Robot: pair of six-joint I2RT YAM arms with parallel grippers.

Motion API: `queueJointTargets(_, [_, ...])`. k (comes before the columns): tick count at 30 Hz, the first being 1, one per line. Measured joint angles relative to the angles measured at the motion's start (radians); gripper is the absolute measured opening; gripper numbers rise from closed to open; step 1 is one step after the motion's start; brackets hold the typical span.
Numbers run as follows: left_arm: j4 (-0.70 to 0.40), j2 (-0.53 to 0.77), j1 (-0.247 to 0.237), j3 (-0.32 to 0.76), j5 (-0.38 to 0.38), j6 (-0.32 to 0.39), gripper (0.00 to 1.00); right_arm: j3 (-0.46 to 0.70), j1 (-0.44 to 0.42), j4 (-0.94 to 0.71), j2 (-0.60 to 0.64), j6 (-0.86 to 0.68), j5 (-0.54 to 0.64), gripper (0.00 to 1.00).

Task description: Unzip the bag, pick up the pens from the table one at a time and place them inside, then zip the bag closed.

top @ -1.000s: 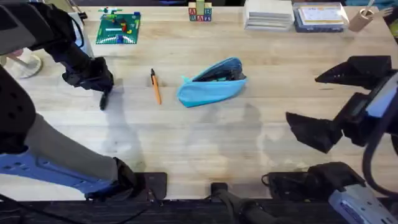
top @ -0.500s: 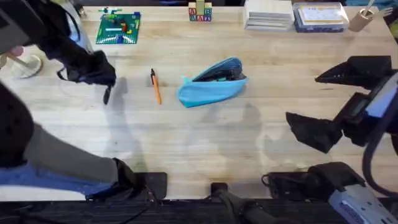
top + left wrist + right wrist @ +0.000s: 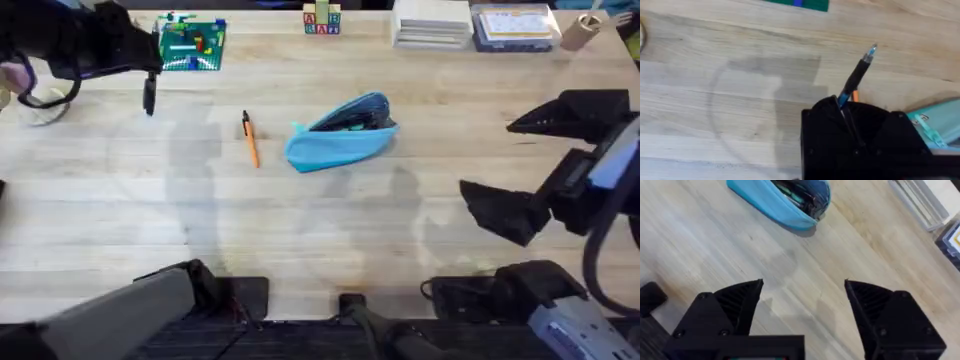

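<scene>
Overhead, the bag (image 3: pixel 341 133) is seen lying near the middle of the table (image 3: pixel 330 230), its zipper open and dark contents visible inside. Just to its left, apart from it, the orange pen (image 3: pixel 249 138) lies flat on the wood with its dark tip pointing away from the arm bases. The black pen (image 3: pixel 149 96) is held in the left gripper (image 3: pixel 148 72), which is raised at the far left of the table, beside a green block plate (image 3: pixel 190 45); the pen hangs down from the closed fingers. From the left wrist, the black pen (image 3: pixel 856 77) is seen sticking out of the clamped fingers, its clear tip free over the wood, with an edge of the bag (image 3: pixel 935 125) alongside. The right gripper (image 3: pixel 520 170) is held at the right side, well apart from the bag, jaws spread wide and holding nothing. From the right wrist, the open bag (image 3: pixel 782 200) is seen beyond the parted fingers (image 3: pixel 735 305).
</scene>
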Motion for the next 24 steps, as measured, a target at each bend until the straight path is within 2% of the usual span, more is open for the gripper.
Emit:
queueJointTargets(4, [-0.04,-0.062,-0.055,0.0,0.017,0.003,0.045,0.0,0.0,0.0,0.0,0.0,0.0,0.996])
queueJointTargets(10, [-0.074,-0.124,-0.194,0.0,0.071,0.015,0.043,0.0,0.0,0.0,0.0,0.0,0.0,0.997])
queueJointTargets(15, [-0.039,-0.127,-0.328,0.0,0.107,0.027,0.043,0.0,0.0,0.0,0.0,0.0,0.0,0.996])
queueJointTargets(19, [0.001,-0.127,-0.414,0.0,0.122,0.027,0.043,0.0,0.0,0.0,0.0,0.0,0.0,0.997])
queueJointTargets(20, [0.021,-0.127,-0.469,0.0,0.124,0.029,0.043,0.0,0.0,0.0,0.0,0.0,0.0,0.996])
queueJointTargets(24, [0.04,-0.127,-0.528,0.0,0.127,0.03,0.043,0.0,0.0,0.0,0.0,0.0,0.0,0.996])
